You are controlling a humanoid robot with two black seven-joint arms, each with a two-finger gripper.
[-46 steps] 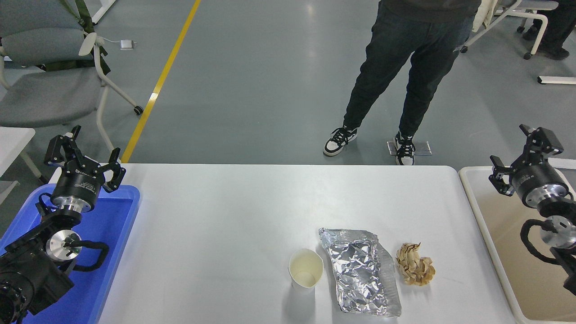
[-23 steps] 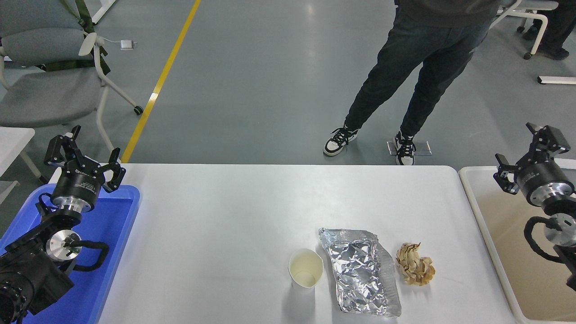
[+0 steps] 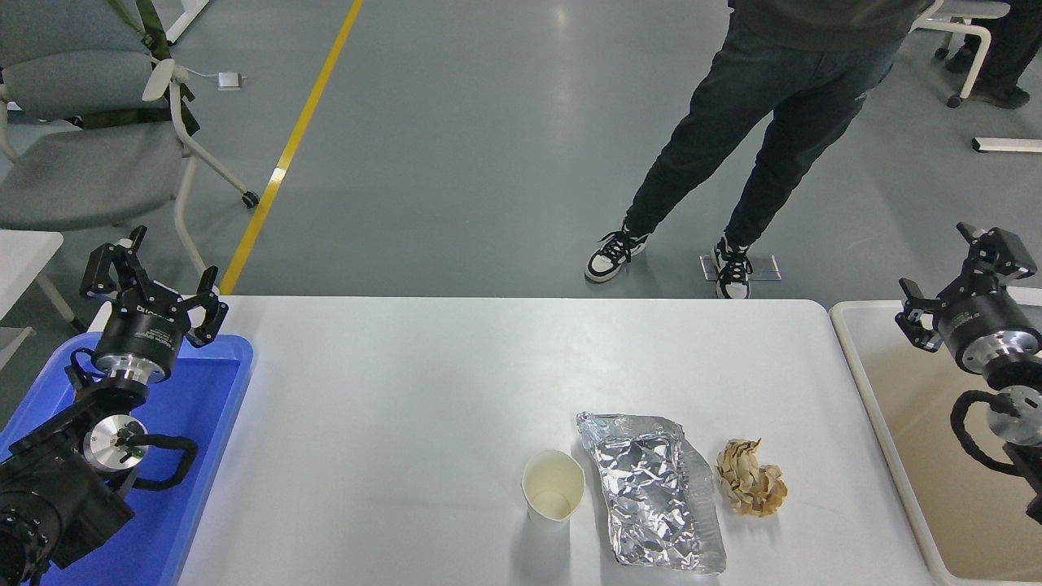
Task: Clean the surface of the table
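Table surface [image 3: 407, 391] fills the middle of the head view, white and broad. Near its front edge, right of centre, a paper cup [image 3: 553, 486] stands upright; just right of the cup lies a crumpled foil sheet [image 3: 655, 488], and beyond that a wad of brown paper [image 3: 750, 478]. Left gripper [image 3: 151, 277] hangs over the blue tray [image 3: 212, 407] left of the table, fingers spread, holding nothing. Right gripper [image 3: 961, 264] hovers over the beige bin [image 3: 863, 382] right of the table, fingers apart and empty. A person's legs [image 3: 733, 163] stand behind the table.
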